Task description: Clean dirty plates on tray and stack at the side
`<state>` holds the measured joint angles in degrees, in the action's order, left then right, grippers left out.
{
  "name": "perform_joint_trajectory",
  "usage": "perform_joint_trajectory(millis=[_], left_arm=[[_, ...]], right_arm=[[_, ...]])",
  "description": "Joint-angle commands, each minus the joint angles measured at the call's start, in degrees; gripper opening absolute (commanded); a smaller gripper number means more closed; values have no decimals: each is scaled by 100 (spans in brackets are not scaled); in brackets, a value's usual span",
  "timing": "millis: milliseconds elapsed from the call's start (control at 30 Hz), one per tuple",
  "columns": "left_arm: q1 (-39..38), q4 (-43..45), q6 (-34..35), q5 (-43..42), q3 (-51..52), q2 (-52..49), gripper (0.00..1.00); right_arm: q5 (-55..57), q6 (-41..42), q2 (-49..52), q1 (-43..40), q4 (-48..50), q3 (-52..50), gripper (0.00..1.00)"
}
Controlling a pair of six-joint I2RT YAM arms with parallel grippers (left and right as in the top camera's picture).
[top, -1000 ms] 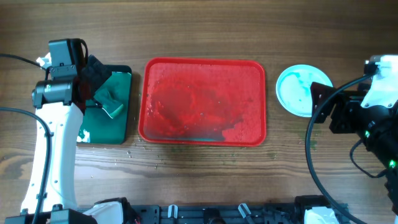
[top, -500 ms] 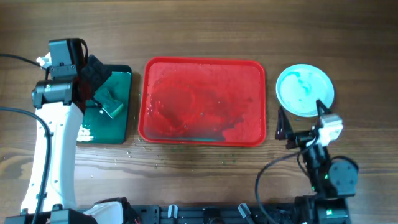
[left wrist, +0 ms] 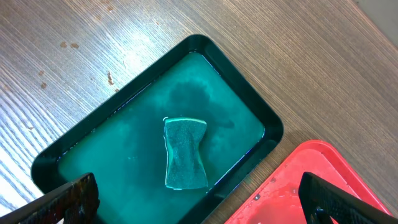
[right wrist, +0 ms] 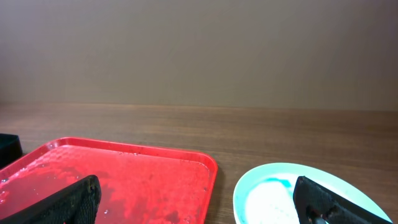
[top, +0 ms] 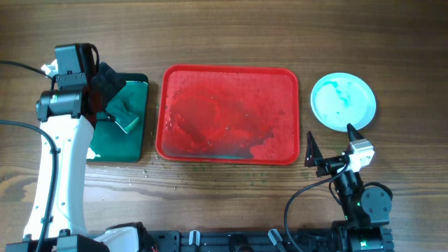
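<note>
**Overhead: one plate beside the red tray, both claws spread**

Overhead view has the wooden table [top: 231, 28] filling the frame. At its centre lies the red tray [top: 229, 68], long side left to right, its floor wet and beaded with droplets, with a shallow pool toward its lower right corner. The white left arm [top: 52, 168] runs up the left edge of the frame to the dark green tray [top: 136, 143], which sits just left of the red tray with a strip of wood between them.

In the upper right of the frame a plate [top: 343, 102] rests on the bare table, just right of the red tray and not touching it. It is pale cyan with a turquoise rim and a blue-green smear toward its upper left. Whether other plates lie under it cannot be told.

The right gripper [top: 331, 142] sits in the lower right, just below the plate, its black fingers spread wide with nothing between them. In the right wrist view those fingertips fill the lower corners, with the red tray at lower left and the plate at lower right.

The left gripper [left wrist: 199, 205] hangs over the green tray, its fingertips at the lower corners of the left wrist view; they are far apart and grip nothing. A green, waisted sponge [left wrist: 185, 154] lies flat in the tinted water at the middle of that tray.
</note>
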<state>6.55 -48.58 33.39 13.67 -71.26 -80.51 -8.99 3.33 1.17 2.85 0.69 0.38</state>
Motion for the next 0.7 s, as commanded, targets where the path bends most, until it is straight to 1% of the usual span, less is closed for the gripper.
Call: perform_joint_trajectory(millis=[0, 200, 233, 300, 367, 400, 433, 500, 533, 600, 667], left_arm=[[33, 13, 11, 31, -33, 11, 100], [35, 7, 9, 33, -33, 11, 100], [35, -136, 9, 31, -33, 15, 100], [28, -267, -7, 72, 2, 332, 100], [26, -208, -37, -24, 284, 1102, 100], [28, 90, -111, -140, 579, 1604, 100], [28, 505, -476, -428, 953, 2109, 100], [28, 1491, -1521, -1279, 1893, 3189, 100], [28, 1893, -1825, -1554, 2391, 3755, 100], [26, 2645, -1947, -1779, 3676, 5143, 100], [-2, 3281, -1950, -1818, 4651, 6085, 100]], right_arm=[[-138, -17, 24, 20, 9, -9, 100], [-138, -17, 24, 20, 9, -9, 100], [-138, -17, 24, 20, 9, -9, 100], [-138, -17, 24, 20, 9, -9, 100], [-138, -17, 24, 20, 9, -9, 100], [-138, -17, 24, 20, 9, -9, 100], [-138, -17, 24, 20, 9, -9, 100], [-138, -20, 24, 20, 9, -9, 100], [-138, -17, 24, 20, 9, -7, 100], [-138, -17, 24, 20, 9, -9, 100], [-138, -15, 24, 20, 9, -9, 100]])
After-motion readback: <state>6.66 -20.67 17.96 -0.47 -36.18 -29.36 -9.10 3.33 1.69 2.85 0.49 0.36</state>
